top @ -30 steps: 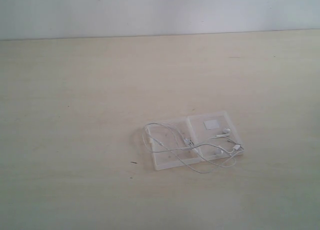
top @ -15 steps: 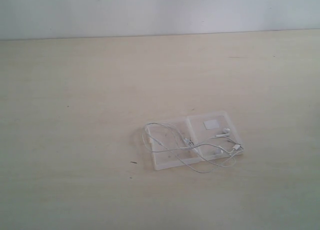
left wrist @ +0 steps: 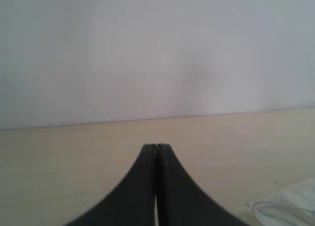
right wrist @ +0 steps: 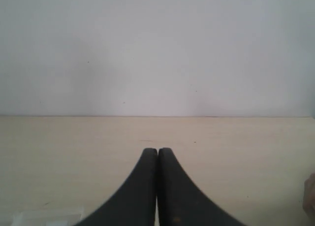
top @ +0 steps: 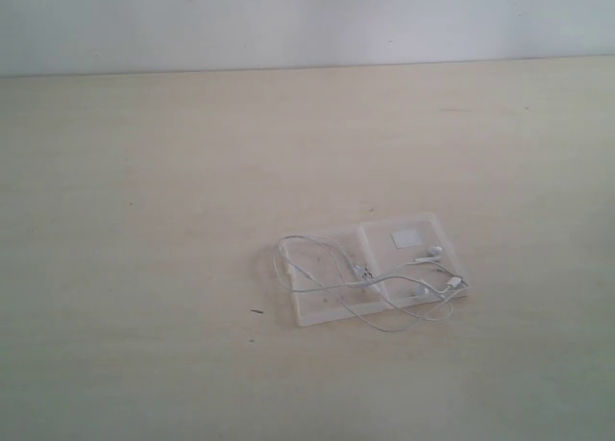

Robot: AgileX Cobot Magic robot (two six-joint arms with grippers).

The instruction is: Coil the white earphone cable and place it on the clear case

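Pale table (top: 144,220) backed by white wall (top: 307,23). Left gripper (left wrist: 156,146) and right gripper (right wrist: 157,149) seen with jaws pressed together, nothing held. Clear case (top: 317,311) laid open flat, right of table middle. White earphone cable (top: 363,272) draped loosely across both halves, one loop spilled past near edge. Small label (top: 407,237) on right half.

The left tool (left wrist: 156,148) fills the lower middle of the picture, its two black fingers (left wrist: 142,186) pressed flat together with only a hairline seam between them, holding nothing; beneath and beyond it lies the pale wooden worktop (left wrist: 74,157), which ends at a plain grey-white wall (left wrist: 157,53). At the lower corner of the picture a part of the clear case (left wrist: 295,201) rests on the worktop, well apart from the tool tip; a thin strand of the white earphone cable (left wrist: 268,205) runs across it.
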